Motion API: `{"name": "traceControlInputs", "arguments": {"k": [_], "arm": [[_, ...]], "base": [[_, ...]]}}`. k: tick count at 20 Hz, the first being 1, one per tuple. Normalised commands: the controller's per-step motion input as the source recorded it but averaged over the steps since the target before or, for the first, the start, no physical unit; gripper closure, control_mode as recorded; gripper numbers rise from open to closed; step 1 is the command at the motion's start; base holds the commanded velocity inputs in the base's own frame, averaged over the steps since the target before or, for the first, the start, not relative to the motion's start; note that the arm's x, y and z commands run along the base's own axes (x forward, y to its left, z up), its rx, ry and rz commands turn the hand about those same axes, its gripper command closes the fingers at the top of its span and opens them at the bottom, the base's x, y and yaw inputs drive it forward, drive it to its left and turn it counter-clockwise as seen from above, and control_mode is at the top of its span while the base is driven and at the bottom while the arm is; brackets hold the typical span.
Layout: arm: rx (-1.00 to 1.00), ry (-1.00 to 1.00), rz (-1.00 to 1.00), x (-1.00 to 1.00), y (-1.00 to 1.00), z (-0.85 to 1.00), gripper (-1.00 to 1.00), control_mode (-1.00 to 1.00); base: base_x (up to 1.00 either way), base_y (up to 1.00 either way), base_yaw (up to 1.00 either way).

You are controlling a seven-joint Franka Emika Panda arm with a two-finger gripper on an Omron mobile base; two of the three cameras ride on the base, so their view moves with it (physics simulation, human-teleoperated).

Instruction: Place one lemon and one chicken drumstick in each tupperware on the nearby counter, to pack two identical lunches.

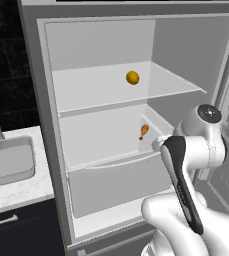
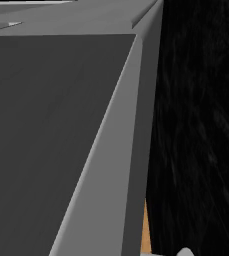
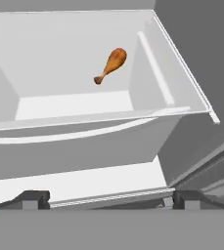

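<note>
**Fridge open, gripper empty, drumstick next in line**

The gripper (image 3: 106, 200) faces into the open fridge (image 1: 46, 100) with its jaws spread fully apart and nothing between them. That stance suits an approach, not a carry: the fingertips (image 3: 33, 199) sit low in the hand view, well short of any item.

The drumstick (image 3: 111, 65) lies on the clear shelf over the lower bin (image 3: 182, 100), toward the right side, meaty end up, bone end pointing down and left. The lemon (image 1: 132, 77) rests on the shelf (image 1: 86, 90) above, toward the back. Both are apart from the arm.

One tupperware (image 1: 12, 160) stands on the counter (image 1: 21, 192) just left of the fridge; it looks empty, though part of its floor is hidden by the near wall. Judged from this, packing is at an early stage.

Obstructions: the lower shelf's front lip lies between gripper and drumstick, so a reach over it and downward appears necessary. The shelf overhead limits headroom. The fridge door (image 2: 61, 140) stands close on the right.
</note>
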Motion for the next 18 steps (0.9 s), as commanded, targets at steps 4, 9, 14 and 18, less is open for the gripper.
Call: {"name": "traceControlInputs", "arguments": {"k": [4, 9, 14, 18], "arm": [[0.00, -0.09, 0.00, 0.68, 0.21, -0.52, -1.00, -1.00], [0.00, 0.00, -0.02, 0.82, 0.14, -0.12, -1.00, -1.00], [0.00, 0.00, -0.03, 0.64, 0.00, -0.03, -1.00, -1.00], [0.01, 0.02, -0.06, 0.60, 0.00, 0.00, -1.00, -1.00]], "base": [[0.00, 0.00, 0.00], [0.00, 0.00, 0.00], [0.00, 0.00, 0.00], [0.00, 0.00, 0.00]]}}
